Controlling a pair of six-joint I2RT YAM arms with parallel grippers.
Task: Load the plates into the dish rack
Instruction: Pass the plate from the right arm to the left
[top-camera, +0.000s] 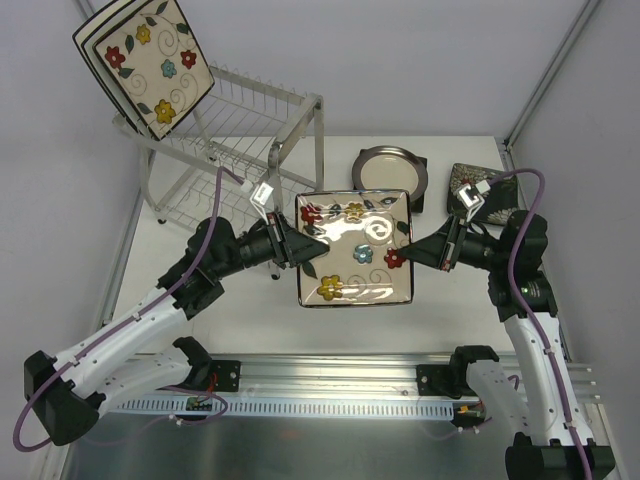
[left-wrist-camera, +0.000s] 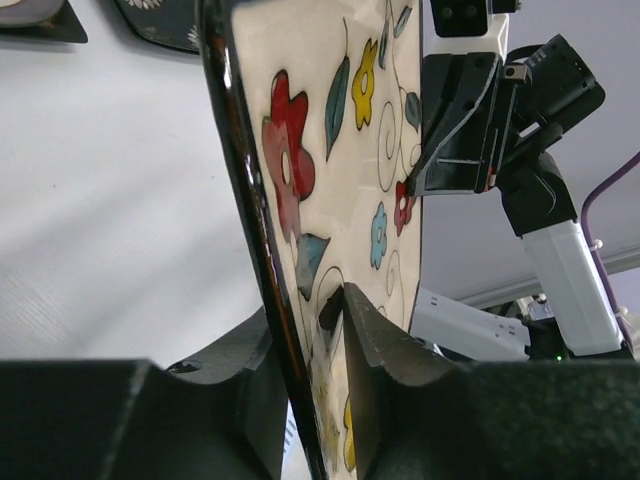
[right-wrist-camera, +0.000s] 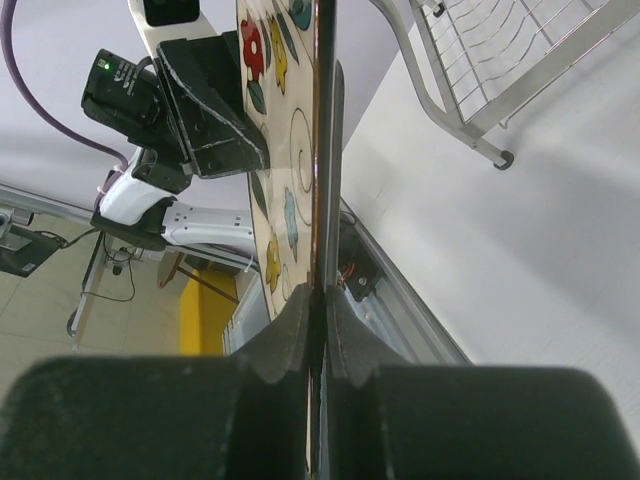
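A cream square plate with coloured flowers (top-camera: 355, 250) (left-wrist-camera: 340, 150) (right-wrist-camera: 275, 150) hangs flat in the air between both arms, in front of the dish rack (top-camera: 240, 130) (right-wrist-camera: 500, 60). My right gripper (top-camera: 405, 245) (right-wrist-camera: 318, 300) is shut on its right edge. My left gripper (top-camera: 298, 243) (left-wrist-camera: 308, 305) straddles its left edge: the back finger lies against the dark underside, the front finger stands a sliver off the face. Another flowered plate (top-camera: 150, 60) leans on the rack's top tier with a second plate behind it.
A round grey-rimmed plate (top-camera: 390, 168) rests on a dark square one at the back of the table. A dark plate with white blooms (top-camera: 470, 185) (left-wrist-camera: 160, 25) lies to its right, behind my right wrist. Walls close in on both sides.
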